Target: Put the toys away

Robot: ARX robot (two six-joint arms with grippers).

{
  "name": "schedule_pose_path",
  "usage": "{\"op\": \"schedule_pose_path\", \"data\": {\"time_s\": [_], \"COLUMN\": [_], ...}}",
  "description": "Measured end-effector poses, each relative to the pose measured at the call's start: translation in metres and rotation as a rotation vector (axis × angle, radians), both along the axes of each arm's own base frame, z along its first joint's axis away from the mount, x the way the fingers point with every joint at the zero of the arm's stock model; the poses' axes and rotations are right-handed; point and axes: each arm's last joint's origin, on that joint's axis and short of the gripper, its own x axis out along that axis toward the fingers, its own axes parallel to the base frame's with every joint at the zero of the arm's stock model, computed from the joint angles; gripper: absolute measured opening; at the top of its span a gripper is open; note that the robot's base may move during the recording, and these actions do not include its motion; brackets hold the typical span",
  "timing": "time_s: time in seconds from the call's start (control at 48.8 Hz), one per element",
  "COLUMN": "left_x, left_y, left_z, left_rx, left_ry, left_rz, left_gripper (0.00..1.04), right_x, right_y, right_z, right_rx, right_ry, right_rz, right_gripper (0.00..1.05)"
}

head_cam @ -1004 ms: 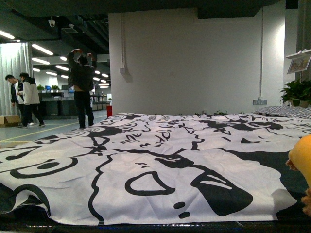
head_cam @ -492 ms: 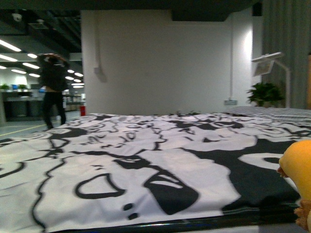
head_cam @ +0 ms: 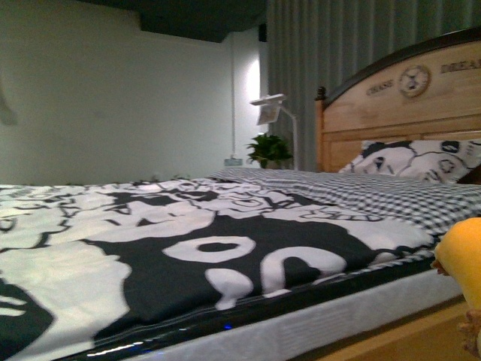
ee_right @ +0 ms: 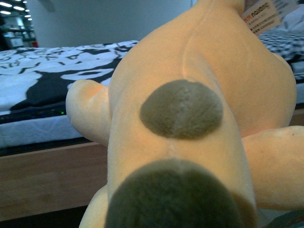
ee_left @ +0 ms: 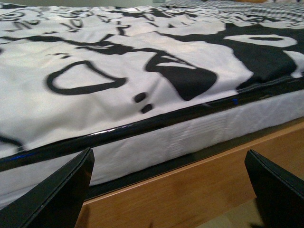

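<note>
The plush toy [head_cam: 460,256] is showing at the right border of the front view, off the bed and on the near side of its long side edge, overlapping the mattress [head_cam: 353,312] and the wooden side rail [head_cam: 398,338] in the picture; whether it is touching them cannot be determined. In the right wrist view the same toy [ee_right: 190,95] is filling most of the frame, presenting an orange-yellow body, stubby limbs, two dark brown-grey patches and a printed tag [ee_right: 261,14] at its far end. The right gripper's fingers are being hidden by the toy, so its state cannot be determined. The left gripper [ee_left: 168,153] is standing with its two black fingers [ee_left: 61,194] spread wide apart, holding nothing, and is facing the side of the bed, level with the mattress edge and the side rail. A black-and-white patterned duvet [head_cam: 150,248] is covering the bed up to its side edge, and a checked sheet [head_cam: 361,192] is lying exposed toward the head end. A patterned pillow [head_cam: 413,159] is leaning against the wooden headboard [head_cam: 398,105]. Beyond the far corner of the bed a potted plant [head_cam: 269,149] and a white lamp [head_cam: 270,105] are standing near a grey curtain [head_cam: 338,45].
</note>
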Motion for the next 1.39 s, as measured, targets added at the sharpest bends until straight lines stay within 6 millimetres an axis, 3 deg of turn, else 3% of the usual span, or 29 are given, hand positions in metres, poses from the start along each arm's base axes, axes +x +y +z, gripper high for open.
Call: {"op": "schedule_pose_path", "data": {"time_s": [1.394], "left_x": [0.0], "left_y": [-0.0001], "left_z": [0.0001], "left_rx": [0.001], "left_ry": [-0.001], "left_rz": [0.0], "left_gripper": [0.99], "right_x": [0.0], "right_y": [0.0001], "right_z": [0.0], "right_rx": [-0.001], "right_ry": [0.0], "right_rz": [0.004], "right_gripper": [0.11]}}
